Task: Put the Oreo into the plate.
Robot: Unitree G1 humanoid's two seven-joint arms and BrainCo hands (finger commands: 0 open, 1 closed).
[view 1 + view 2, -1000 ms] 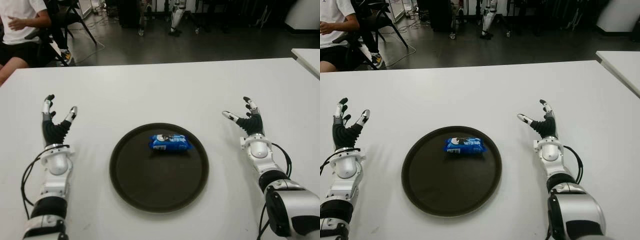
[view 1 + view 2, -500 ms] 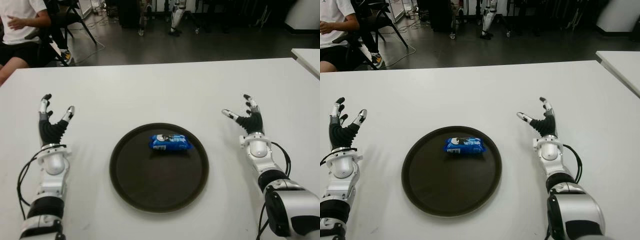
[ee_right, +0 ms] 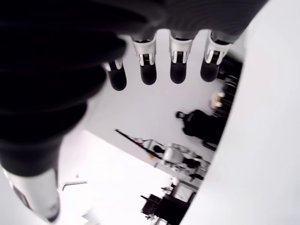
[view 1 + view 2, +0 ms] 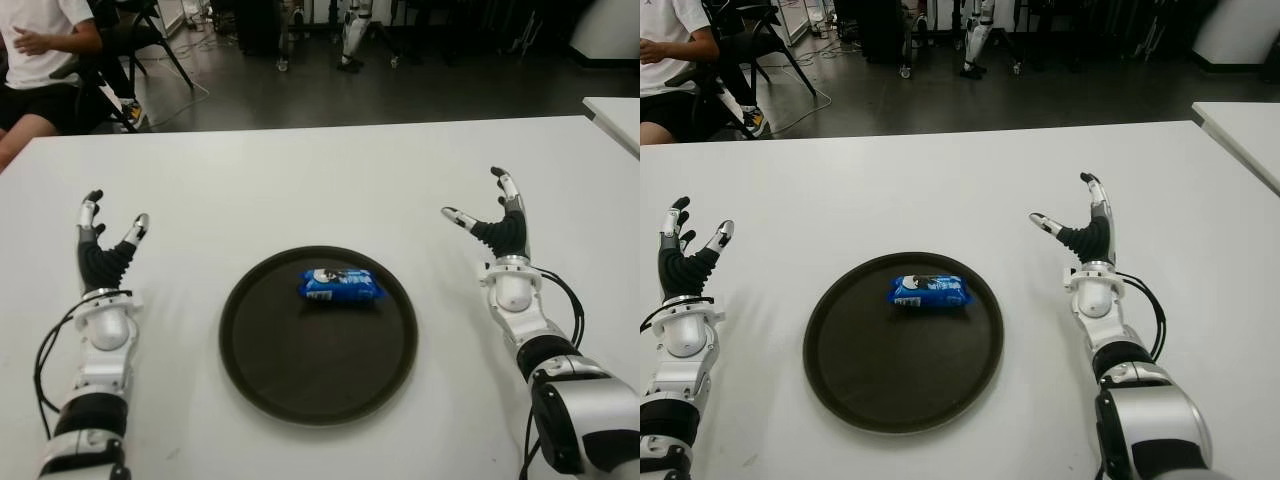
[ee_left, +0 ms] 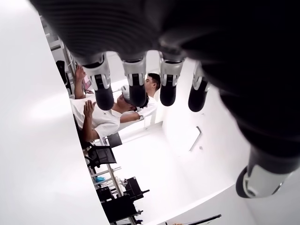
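Oreo pack (image 4: 340, 286) already in plate (image 4: 318, 390), task looks done.
Right hand (image 4: 498, 232) has lifted, fingers spread, empty; left hand (image 4: 106, 254) open, idle left of plate.

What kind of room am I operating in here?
Probably a robotics lab or workshop. Past the white table there are legs of another robot, a seated person watching, and cables on a dark floor. On the table, only a dark plate with the Oreo pack.
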